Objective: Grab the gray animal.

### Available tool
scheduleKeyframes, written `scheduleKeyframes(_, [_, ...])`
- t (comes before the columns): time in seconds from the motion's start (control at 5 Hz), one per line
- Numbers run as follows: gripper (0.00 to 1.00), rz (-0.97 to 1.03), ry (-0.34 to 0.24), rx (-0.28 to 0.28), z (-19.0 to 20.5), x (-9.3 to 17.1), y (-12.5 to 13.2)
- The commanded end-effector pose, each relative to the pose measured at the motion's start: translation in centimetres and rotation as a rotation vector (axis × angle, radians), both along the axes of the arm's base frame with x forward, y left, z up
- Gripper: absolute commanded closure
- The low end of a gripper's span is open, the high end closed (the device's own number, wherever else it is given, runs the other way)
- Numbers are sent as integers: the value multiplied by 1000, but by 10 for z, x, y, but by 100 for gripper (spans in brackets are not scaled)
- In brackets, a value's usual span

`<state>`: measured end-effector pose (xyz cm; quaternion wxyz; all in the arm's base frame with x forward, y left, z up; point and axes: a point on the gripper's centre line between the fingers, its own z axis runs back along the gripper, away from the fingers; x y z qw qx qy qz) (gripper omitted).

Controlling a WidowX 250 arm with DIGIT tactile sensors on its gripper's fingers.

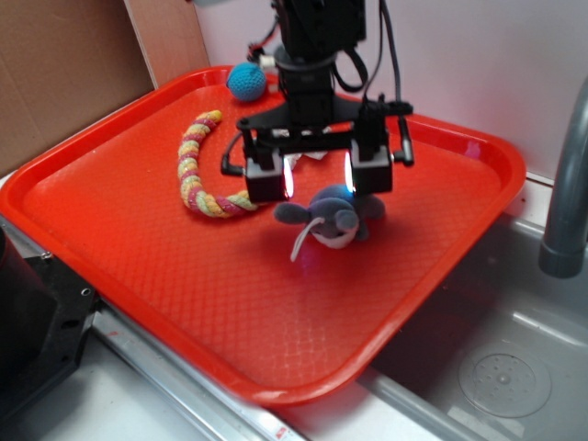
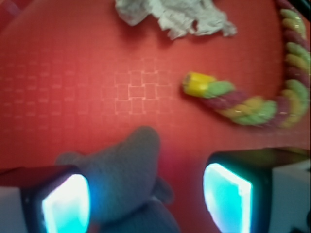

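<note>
A: Gray animal [image 1: 331, 219] noted mid-tray [image 1: 138, 147], under the gripper [image 1: 320, 181]; jaws spread wide, nothing held.

B: Toy sits nearer one pad [image 2: 65, 204]. Centering advised before descent, rope [image 2: 252, 104] avoided.

One red tray [image 1: 110, 175] fills the frame's centre, carrying one gray animal [image 1: 333, 217] at mid-frame, one braided rope [image 1: 195, 165] of pink, yellow and green to its left, one blue crocheted ball [image 1: 246, 81] at upper centre, and one crumpled white paper wad [image 2: 175, 15], seen at the top of the wrist view.
</note>
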<state>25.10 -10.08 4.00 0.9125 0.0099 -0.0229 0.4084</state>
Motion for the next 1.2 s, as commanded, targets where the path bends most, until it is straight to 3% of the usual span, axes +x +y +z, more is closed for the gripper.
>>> scheduleKeyframes(0.0, [0,-66,16,-86,-12,-5,-9])
scheduleKeyframes(0.2, [0,-74,36,-96,-19,-4,-14])
scheduleKeyframes(0.4, [100,-58,12,-98,-15,-3,-10])
scheduleKeyframes(0.6, [100,-80,-1,-115,2,-1,0])
scheduleKeyframes(0.8, [100,-257,14,-177,47,2,23])
scheduleKeyframes(1.0, [100,-478,-8,-134,97,-6,52])
